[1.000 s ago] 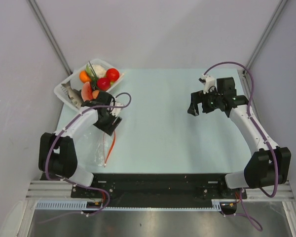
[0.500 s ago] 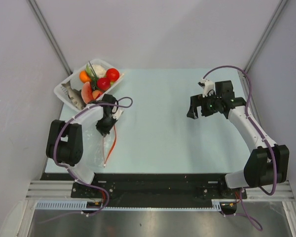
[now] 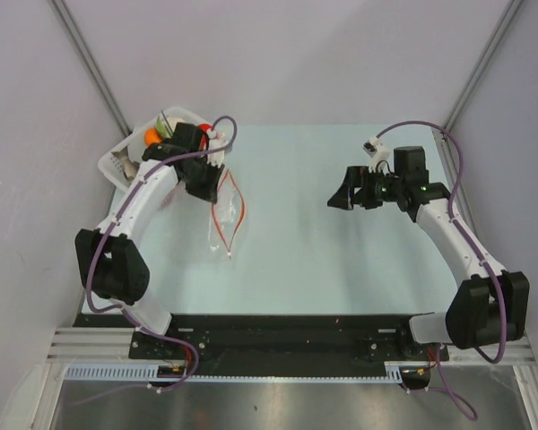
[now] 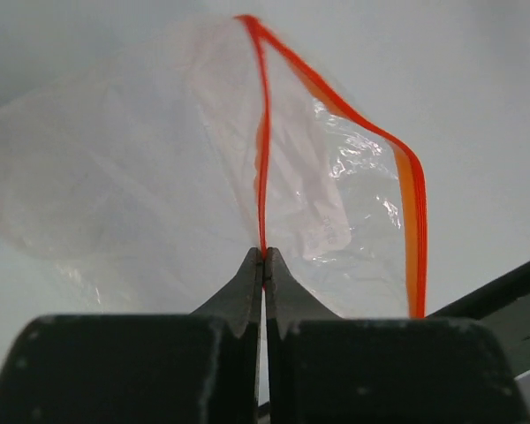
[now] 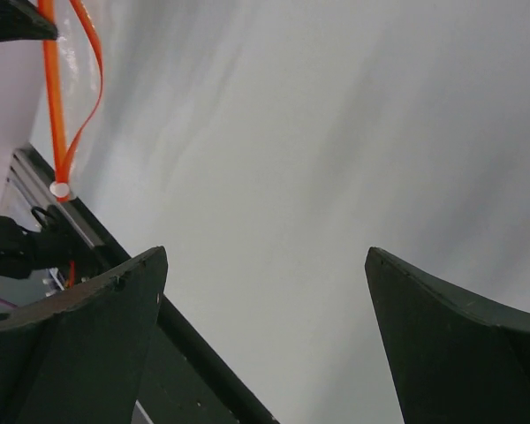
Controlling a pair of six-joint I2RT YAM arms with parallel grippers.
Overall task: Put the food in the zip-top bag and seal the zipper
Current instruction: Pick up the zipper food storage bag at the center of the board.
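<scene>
At the far-left corner of the pale table (image 3: 341,260), the left gripper (image 4: 263,258) is pinched tight on 1 run of the zipper (image 4: 262,132), its 2 fingers (image 4: 238,296) meeting on the red-orange strip with no gap between them. From that grip the zip-top bag (image 4: 141,168) stretches away, clear and crinkled. Its mouth gapes: the held strip runs straight, while the other run bows out to the side and the 2 join at the far end. From above, the bag trails from the gripper toward the near edge of the table, right of the left arm; whether its lower end touches the surface cannot be told.

Just behind the left arm sits the white slatted basket (image 3: 115,165), largely hidden by that arm. A toy orange (image 3: 151,136) and a bit of green show in it, so the food is in the basket, apart from the bag.

Across the table, the right gripper (image 5: 267,256) hovers above bare surface with its fingers spread wide and nothing between them. Its camera catches the zipper loop and a small white tab (image 5: 60,188) at the loop's end.
</scene>
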